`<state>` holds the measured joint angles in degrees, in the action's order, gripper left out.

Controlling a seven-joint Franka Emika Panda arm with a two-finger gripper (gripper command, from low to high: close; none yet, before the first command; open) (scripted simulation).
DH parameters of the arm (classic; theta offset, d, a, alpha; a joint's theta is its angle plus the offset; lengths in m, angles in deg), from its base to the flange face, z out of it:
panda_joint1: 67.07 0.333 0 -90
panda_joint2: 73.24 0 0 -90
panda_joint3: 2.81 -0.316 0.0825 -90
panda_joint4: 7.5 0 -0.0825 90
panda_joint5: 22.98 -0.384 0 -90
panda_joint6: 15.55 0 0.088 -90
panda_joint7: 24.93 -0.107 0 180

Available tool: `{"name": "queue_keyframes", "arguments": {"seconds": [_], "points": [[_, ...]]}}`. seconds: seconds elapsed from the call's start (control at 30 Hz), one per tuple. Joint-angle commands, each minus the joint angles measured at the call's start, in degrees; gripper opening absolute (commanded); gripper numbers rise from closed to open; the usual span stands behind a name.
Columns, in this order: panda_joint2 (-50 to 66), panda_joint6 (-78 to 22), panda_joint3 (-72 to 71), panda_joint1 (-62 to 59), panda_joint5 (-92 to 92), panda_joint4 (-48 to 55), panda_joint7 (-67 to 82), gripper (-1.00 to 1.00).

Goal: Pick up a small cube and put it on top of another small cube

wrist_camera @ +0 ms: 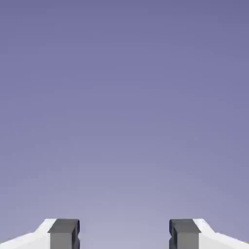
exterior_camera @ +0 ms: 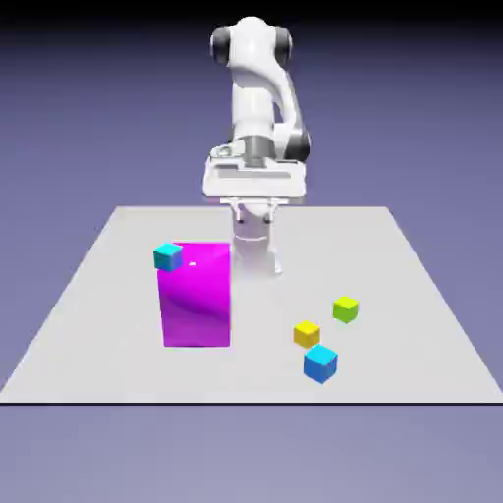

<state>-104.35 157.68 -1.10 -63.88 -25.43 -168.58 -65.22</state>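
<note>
The small yellow cube [exterior_camera: 307,333] rests on the table toward the exterior view's right, between a lime-green cube [exterior_camera: 345,309] behind it and a blue cube [exterior_camera: 320,363] in front of it. My gripper [exterior_camera: 253,210] hangs high at the table's far side, well away from all three cubes. It is open with nothing in it. In the hand view the gripper [wrist_camera: 124,236] shows two grey fingertips [wrist_camera: 63,234] set wide apart, and only the plain backdrop lies beyond them; no cube appears there.
A tall magenta block [exterior_camera: 195,295] stands at the exterior view's left of centre, with a teal cube [exterior_camera: 168,256] at its top back corner. The grey table [exterior_camera: 98,334] ends just in front of the blue cube.
</note>
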Motion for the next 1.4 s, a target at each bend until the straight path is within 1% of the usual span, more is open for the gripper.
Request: {"name": "queue_keyframes", "arguments": {"seconds": [0.0,1.37], "points": [[1.29,-0.65,1.42,2.08,-2.04,-0.06,1.80,0.00],[54.00,-27.19,59.40,87.21,-85.39,-2.68,75.44,0.00]]}}
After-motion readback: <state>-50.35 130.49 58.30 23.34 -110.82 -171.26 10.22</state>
